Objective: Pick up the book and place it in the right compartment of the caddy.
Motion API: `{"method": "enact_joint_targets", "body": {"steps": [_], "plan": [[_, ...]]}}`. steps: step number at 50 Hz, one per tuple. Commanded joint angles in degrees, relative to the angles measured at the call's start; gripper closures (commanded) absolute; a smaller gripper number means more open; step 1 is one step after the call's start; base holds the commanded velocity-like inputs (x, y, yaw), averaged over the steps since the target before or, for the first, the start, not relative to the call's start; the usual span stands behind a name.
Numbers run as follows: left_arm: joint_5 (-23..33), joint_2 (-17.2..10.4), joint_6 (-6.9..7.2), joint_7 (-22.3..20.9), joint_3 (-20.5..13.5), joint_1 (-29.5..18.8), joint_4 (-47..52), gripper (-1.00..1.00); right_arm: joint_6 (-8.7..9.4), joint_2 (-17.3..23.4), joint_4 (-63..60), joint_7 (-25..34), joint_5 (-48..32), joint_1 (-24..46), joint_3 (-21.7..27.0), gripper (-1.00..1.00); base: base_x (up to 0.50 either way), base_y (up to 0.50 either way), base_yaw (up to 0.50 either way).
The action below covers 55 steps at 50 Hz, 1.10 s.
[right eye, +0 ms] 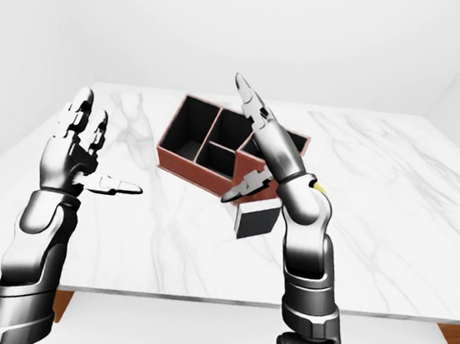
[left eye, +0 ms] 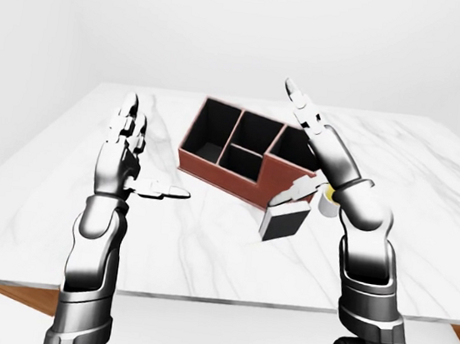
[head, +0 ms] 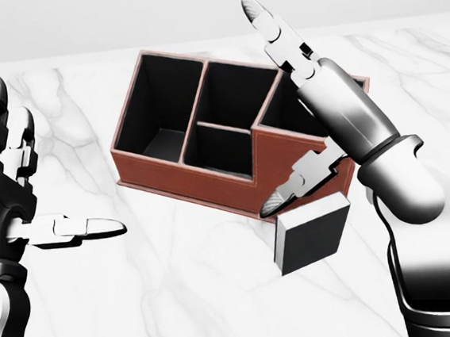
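Note:
The caddy (head: 179, 177) is a red-brown box with black compartments on the white marble table (head: 180, 284). Its taller right compartment (head: 278, 109) is partly hidden by my right hand. The book (head: 315, 239), a dark block with a pale edge, stands upright in front of the caddy's near wall, just below my right thumb. My right hand (head: 271, 108) is open, with its long fingers pointing up over the caddy and nothing held. My left hand (head: 46, 174) is open at the left of the head view, thumb pointing right, well away from both.
A small yellowish object (left eye: 327, 201) lies behind my right wrist, beside the caddy. The table's near edge (left eye: 198, 298) runs across the bottom of the eye views, with brown wood (left eye: 9, 292) under its corners. White walls surround the table.

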State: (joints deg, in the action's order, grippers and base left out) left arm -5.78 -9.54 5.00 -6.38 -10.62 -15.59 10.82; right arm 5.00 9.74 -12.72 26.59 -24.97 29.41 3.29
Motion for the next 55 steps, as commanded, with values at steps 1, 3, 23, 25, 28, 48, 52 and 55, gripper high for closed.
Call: {"method": "enact_joint_targets", "body": {"steps": [1, 3, 23, 25, 28, 48, 52, 55], "plan": [[0.20, 0.11, 0.00, -0.06, 0.08, 0.23, -0.39, -1.00, 0.00, 0.34, -0.16, 0.18, 0.26, -0.17, 0.36, -1.00, 0.29, 0.00, 0.00], [0.28, 0.12, 0.00, -0.09, 0.10, 0.24, -0.69, -1.00, 0.00, 0.44, -0.04, 0.21, 0.31, -0.17, 0.40, -1.00, 0.29, 0.00, 0.00], [-0.04, 0.11, 0.00, 0.19, -0.12, 0.36, -1.13, -1.00, 0.00, 0.00, -0.51, 0.27, -0.17, -0.75, -0.12, -1.00, 0.29, 0.00, 0.00], [-0.02, 0.06, 0.00, 0.17, -0.09, 0.38, -1.06, -1.00, 0.00, -0.17, -0.69, 0.31, -0.41, -1.10, -0.36, -1.00, 0.29, 0.00, 0.00], [-0.05, 0.09, 0.00, 0.16, -0.08, 0.42, -1.05, -1.00, 0.00, -0.33, -0.70, 0.35, -0.72, -1.40, -0.50, -1.00, 0.29, 0.00, 0.00], [-0.05, 0.04, 0.00, 0.39, -0.06, 0.25, -1.32, -1.00, -6.30, -2.50, -10.72, 6.51, -11.72, -8.48, -3.99, -1.00, 0.01, 0.00, 0.00], [0.20, 0.04, 0.00, 0.40, -0.03, 0.28, -1.42, -1.00, -8.43, -3.69, -13.52, 8.87, -15.05, -11.11, -5.25, -1.00, 0.00, 0.00, 0.00], [0.18, 0.04, 0.00, 0.44, -0.07, 0.24, -1.55, -1.00, -10.00, -4.35, -15.61, 10.66, -17.36, -13.64, -6.29, -1.00, 0.00, 0.00, 0.00]]}}
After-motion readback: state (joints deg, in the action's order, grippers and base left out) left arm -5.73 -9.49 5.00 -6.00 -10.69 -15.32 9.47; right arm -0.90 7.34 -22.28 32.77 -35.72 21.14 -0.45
